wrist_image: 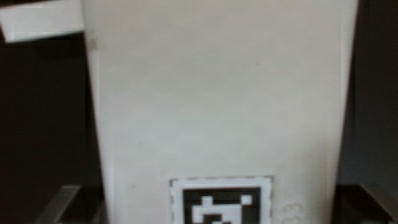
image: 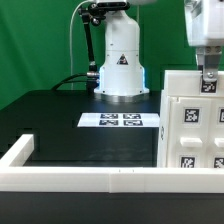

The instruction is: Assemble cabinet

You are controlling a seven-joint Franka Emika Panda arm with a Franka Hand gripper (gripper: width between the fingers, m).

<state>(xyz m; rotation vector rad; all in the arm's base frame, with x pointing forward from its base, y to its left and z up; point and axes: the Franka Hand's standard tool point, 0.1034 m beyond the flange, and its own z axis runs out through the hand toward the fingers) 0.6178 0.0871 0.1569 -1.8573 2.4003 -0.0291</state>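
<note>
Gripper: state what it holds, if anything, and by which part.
The gripper sits at the top edge of the cabinet body. Its fingers clamp that edge.

White cabinet (image: 192, 120), black-and-white tags; black table (image: 60, 125).

The cabinet (image: 192, 122) runs off the exterior view's right edge, so its far side stays unseen. The gripper (image: 208, 75) is cropped above. The wrist view is blurred.

- The cabinet body (image: 190, 120) is showing smooth, matt white plastic, with flat printed tags.
- The table (image: 60, 125) is looking matt black.
- The border rail (image: 80, 178) is appearing smooth white plastic.
</note>
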